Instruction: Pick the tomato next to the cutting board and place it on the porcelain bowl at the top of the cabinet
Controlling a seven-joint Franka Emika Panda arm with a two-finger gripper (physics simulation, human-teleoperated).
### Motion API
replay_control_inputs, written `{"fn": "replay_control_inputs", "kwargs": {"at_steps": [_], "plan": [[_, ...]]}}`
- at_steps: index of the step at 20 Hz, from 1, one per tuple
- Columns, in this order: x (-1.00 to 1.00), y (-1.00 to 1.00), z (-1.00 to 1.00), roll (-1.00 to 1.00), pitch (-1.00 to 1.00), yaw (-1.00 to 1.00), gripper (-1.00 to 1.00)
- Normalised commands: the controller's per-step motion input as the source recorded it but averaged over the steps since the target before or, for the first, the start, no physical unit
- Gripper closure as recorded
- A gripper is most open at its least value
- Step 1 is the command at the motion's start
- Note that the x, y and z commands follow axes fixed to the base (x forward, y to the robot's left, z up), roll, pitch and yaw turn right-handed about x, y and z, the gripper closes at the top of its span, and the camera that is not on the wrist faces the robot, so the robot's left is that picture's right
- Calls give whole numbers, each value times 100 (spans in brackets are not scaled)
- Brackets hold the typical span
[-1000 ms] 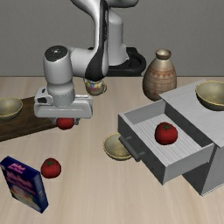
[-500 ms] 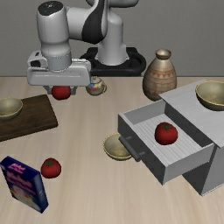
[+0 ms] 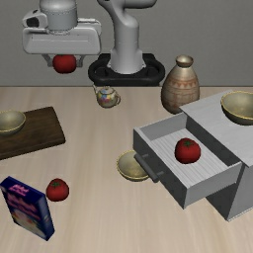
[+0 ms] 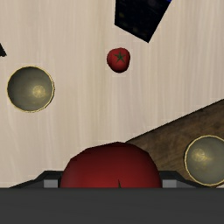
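Observation:
My gripper (image 3: 62, 59) hangs high above the table at the exterior view's left, shut on a red tomato (image 3: 64, 63). From the wrist, that tomato (image 4: 111, 166) sits between both fingers. Far below it lies the dark wooden cutting board (image 3: 30, 133) with a small bowl (image 3: 10, 123) on it. The porcelain bowl (image 3: 238, 107) stands on top of the grey cabinet (image 3: 229, 193) at the exterior view's right. A second tomato (image 3: 57, 189) lies on the table, and a third one (image 3: 188, 150) lies in the open drawer.
The drawer (image 3: 203, 176) juts out toward the table's middle, with a bowl (image 3: 131, 165) beside its handle. A blue box (image 3: 28, 207) lies near the front, and a small teapot (image 3: 107, 96) and a brown vase (image 3: 183, 83) stand near the robot's base.
My hand has risen from just beside the cutting board to high above the table, carrying the tomato up with it.

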Motion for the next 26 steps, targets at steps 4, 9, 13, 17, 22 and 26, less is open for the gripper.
{"fn": "replay_control_inputs", "kwargs": {"at_steps": [4,9,13,17,22,26], "plan": [[0,100,0,0,0,0,100],[0,100,0,0,0,0,100],[0,100,0,0,0,0,100],[0,100,0,0,0,0,100],[0,100,0,0,0,0,100],[0,100,0,0,0,0,100]]}}
